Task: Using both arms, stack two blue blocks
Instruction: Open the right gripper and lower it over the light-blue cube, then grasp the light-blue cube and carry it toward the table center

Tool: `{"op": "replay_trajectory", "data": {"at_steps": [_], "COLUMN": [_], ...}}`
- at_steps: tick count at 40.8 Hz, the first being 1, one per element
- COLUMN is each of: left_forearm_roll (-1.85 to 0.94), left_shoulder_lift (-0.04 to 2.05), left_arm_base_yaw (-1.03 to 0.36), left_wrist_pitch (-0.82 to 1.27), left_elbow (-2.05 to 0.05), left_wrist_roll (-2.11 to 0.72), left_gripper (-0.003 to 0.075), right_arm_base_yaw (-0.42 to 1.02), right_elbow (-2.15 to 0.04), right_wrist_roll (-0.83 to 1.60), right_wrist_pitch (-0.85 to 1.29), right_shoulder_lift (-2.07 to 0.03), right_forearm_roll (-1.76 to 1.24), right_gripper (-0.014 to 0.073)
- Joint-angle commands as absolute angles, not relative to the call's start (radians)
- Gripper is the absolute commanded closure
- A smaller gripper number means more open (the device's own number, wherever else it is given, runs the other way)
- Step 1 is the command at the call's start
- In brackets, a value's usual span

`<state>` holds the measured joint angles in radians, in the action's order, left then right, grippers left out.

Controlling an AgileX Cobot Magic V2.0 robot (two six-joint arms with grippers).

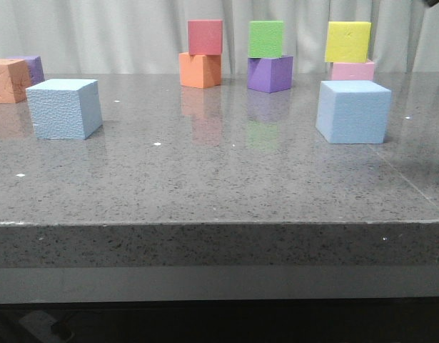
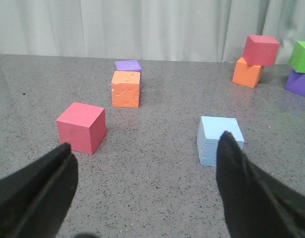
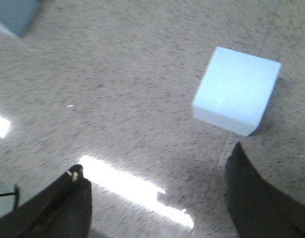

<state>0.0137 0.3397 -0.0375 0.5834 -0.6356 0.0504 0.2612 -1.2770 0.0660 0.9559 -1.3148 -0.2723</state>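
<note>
Two sky-blue foam cubes stand apart on the grey speckled table. The left blue block (image 1: 64, 108) is at the left and the right blue block (image 1: 353, 111) is at the right. Only a tip of my right arm shows in the front view, at the top right corner. In the left wrist view my left gripper (image 2: 146, 141) is open and empty above the table. The left blue block (image 2: 216, 136) lies just beyond one fingertip (image 2: 226, 141), which partly covers it. In the right wrist view my right gripper (image 3: 156, 158) is open and empty. The right blue block (image 3: 236, 89) lies ahead of it, and the left blue block (image 3: 16, 15) is far off.
At the back are a red cube on an orange cube (image 1: 200, 69), a green cube on a purple cube (image 1: 270, 73), and a yellow cube on a pink cube (image 1: 352, 70). An orange cube (image 1: 8, 80) and a purple cube (image 1: 32, 68) stand far left. A red cube (image 2: 82, 126) stands near the left gripper.
</note>
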Motion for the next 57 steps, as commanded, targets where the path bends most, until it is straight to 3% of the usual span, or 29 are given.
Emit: {"op": "replay_trajectory", "data": {"at_steps": [1, 19, 23, 44, 47, 57], "left_forearm_roll": [0.014, 0.014, 0.014, 0.014, 0.014, 0.014], "left_shoulder_lift": [0.356, 0.356, 0.356, 0.356, 0.356, 0.356], "left_arm_base_yaw": [-0.036, -0.036, -0.036, -0.036, -0.036, -0.036], "left_wrist_pitch": [0.506, 0.506, 0.506, 0.506, 0.506, 0.506], "left_elbow": [-0.669, -0.669, -0.669, -0.669, -0.669, -0.669], "left_wrist_roll": [0.051, 0.051, 0.051, 0.051, 0.051, 0.051], "left_gripper": [0.0158, 0.0158, 0.0158, 0.0158, 0.0158, 0.0158], "right_arm_base_yaw": [0.28, 0.281, 0.281, 0.281, 0.281, 0.281], "right_elbow": [-1.399, -1.655, -1.678, -1.683, -1.683, -1.687], "right_wrist_roll": [-0.08, -0.199, -0.206, -0.256, -0.256, -0.269], "right_wrist_pitch": [0.967, 1.059, 1.062, 1.057, 1.057, 1.064], "right_shoulder_lift": [-1.388, -1.686, -1.718, -1.832, -1.833, -1.831], "right_forearm_roll": [-0.121, -0.015, -0.007, 0.023, 0.023, 0.0], "right_gripper": [0.0032, -0.0005, -0.0066, -0.0062, -0.0045, 0.013]}}
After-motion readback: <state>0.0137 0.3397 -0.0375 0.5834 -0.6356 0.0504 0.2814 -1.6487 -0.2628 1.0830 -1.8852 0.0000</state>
